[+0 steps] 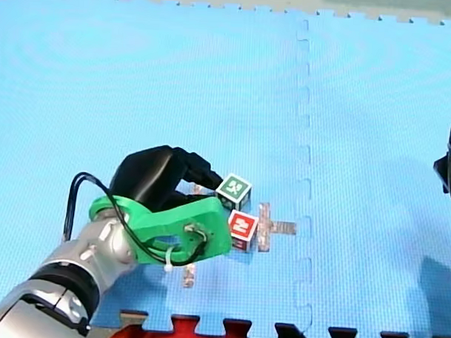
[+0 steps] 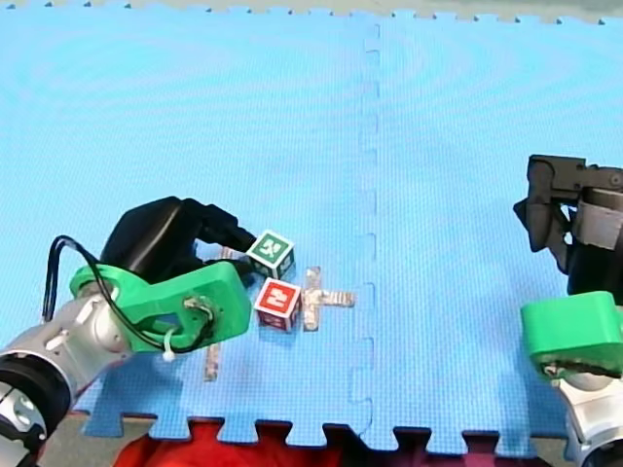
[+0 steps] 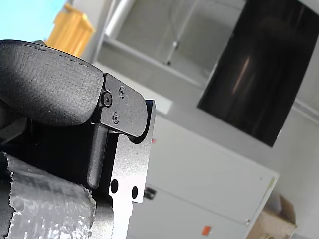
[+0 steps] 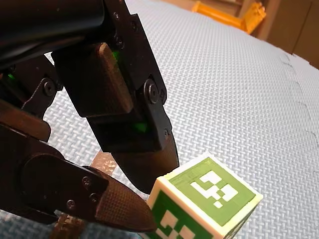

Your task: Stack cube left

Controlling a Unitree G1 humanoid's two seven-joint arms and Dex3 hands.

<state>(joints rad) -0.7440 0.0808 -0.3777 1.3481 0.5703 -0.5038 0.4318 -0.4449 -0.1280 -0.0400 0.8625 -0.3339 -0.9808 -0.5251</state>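
My left hand (image 2: 161, 258) has its fingertips closed beside the green cube (image 2: 271, 253), not holding it, and the close view from that wrist shows the pads just beside the cube. The red cube (image 2: 276, 303) sits on the blue mat (image 1: 139, 84), touching the silver tape cross (image 2: 321, 299). The green one sits flat on the mat, turned, just behind the red; I cannot tell whether it touches the red one. I judge neither the pickup nor the stack done: I have yet to grip the green cube, square it over the red, lower it and let go. Room is generous, with open mat ahead and to both sides and the seam (image 1: 307, 179) lying off to the right. The mat's front edge (image 1: 205, 328) is near my forearm. My right hand (image 2: 560, 209) holds nothing, well apart at the far right
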